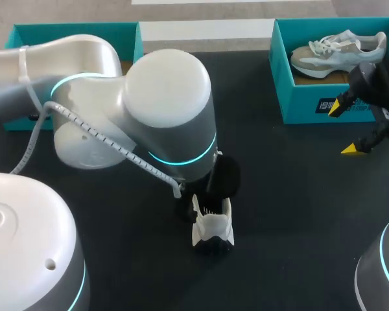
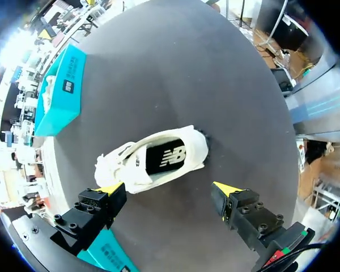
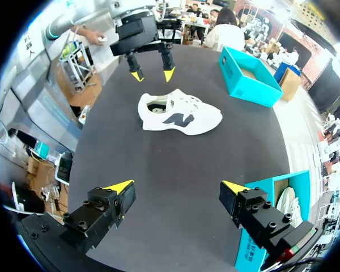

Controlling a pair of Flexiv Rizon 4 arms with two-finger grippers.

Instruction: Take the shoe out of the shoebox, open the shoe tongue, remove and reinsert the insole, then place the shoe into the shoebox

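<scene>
A white shoe with a dark insole showing in its opening stands upright on the black table. My left gripper hovers open just above it, nothing between its fingers. In the head view my left arm covers most of the shoe. In the right wrist view the shoe lies well ahead of my right gripper, with the left gripper over its heel end. My right gripper hangs open in front of the teal shoebox.
A second pale shoe lies inside the teal shoebox at the back right. Another teal box part stands at the back left, partly behind my left arm. Bare black tabletop stretches between the shoe and the shoebox.
</scene>
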